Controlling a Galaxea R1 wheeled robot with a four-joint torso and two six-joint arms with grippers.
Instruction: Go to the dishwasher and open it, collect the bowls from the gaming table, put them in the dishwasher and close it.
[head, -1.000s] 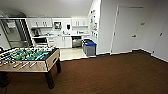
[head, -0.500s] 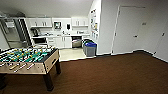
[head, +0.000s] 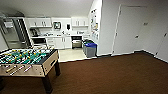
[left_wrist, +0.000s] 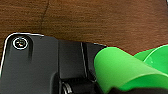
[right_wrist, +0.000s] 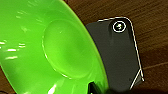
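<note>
Brown carpet below; green bowl (right_wrist: 50, 50) close against right wrist cam.

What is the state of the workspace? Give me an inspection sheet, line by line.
Surface: brown carpet, with pale flooring in the kitchen nook.
Job's things: a lime green bowl shows large in the right wrist view, and lime green plastic also shows in the left wrist view. The dishwasher stands among the white cabinets far ahead.
Clutter: blue-lidded bins by the nook.
Grippers: left end effector and right end effector are each against green plastic; open or shut cannot be told.
Cables: nothing seen.
Surroundings: table-football table at left, fridge behind it, white door at right.
</note>
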